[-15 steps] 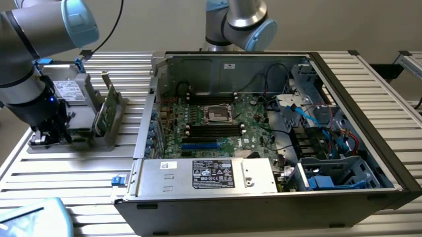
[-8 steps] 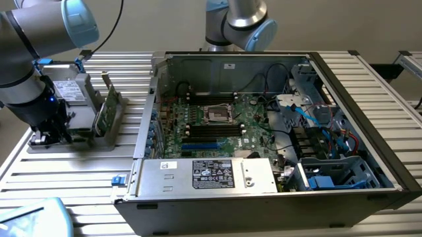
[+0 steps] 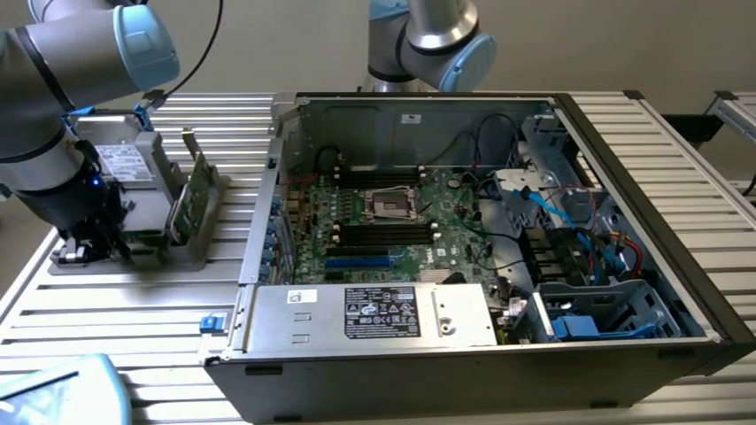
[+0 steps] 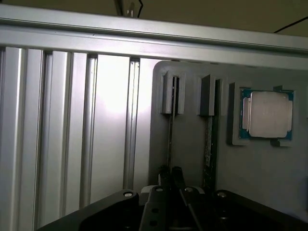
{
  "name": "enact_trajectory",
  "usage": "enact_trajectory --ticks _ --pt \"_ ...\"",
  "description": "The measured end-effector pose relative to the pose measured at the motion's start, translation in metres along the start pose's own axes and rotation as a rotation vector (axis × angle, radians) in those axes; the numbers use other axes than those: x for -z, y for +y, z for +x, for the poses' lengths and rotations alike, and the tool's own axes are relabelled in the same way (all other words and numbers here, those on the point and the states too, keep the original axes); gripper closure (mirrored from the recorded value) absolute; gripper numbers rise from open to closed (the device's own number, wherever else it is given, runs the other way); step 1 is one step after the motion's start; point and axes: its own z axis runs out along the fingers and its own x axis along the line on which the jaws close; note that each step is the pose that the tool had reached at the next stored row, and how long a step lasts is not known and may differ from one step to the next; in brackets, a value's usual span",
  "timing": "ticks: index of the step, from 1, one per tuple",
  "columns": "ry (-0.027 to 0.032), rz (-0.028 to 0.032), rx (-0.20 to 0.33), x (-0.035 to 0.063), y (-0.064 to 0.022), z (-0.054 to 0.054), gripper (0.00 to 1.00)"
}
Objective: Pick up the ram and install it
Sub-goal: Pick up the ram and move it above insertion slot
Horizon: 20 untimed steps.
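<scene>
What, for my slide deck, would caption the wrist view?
Gripper closed on the edge-on ram in its grey holder, silver processor chip seated alongside.

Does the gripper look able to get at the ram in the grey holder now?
Likely yes: the gripper is right at the ram, which stands in a slot of the grey holder. It looks shut on the ram's edge, with nothing between them.

Wall behind: plain beige. Table: ribbed aluminium profile, silver-grey slats with dark grooves between. Second table of the same profile sits near the far corner on the exterior view's right, with a dark gap between the two. Light is even, shadows soft. Wrist view: one bright glare patch on the slats, a profile rail crossing the slat ends, dim tan wall beyond it
</scene>
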Motion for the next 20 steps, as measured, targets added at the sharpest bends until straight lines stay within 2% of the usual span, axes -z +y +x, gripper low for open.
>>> enact_trajectory --ticks 14,20 --pt "-0.0010 0.0018 0.000 0.0008 -0.0020 0.0000 0.87" --pt "-0.0006 -0.0024 0.000 0.0062 -0.0018 -0.0006 0.87"
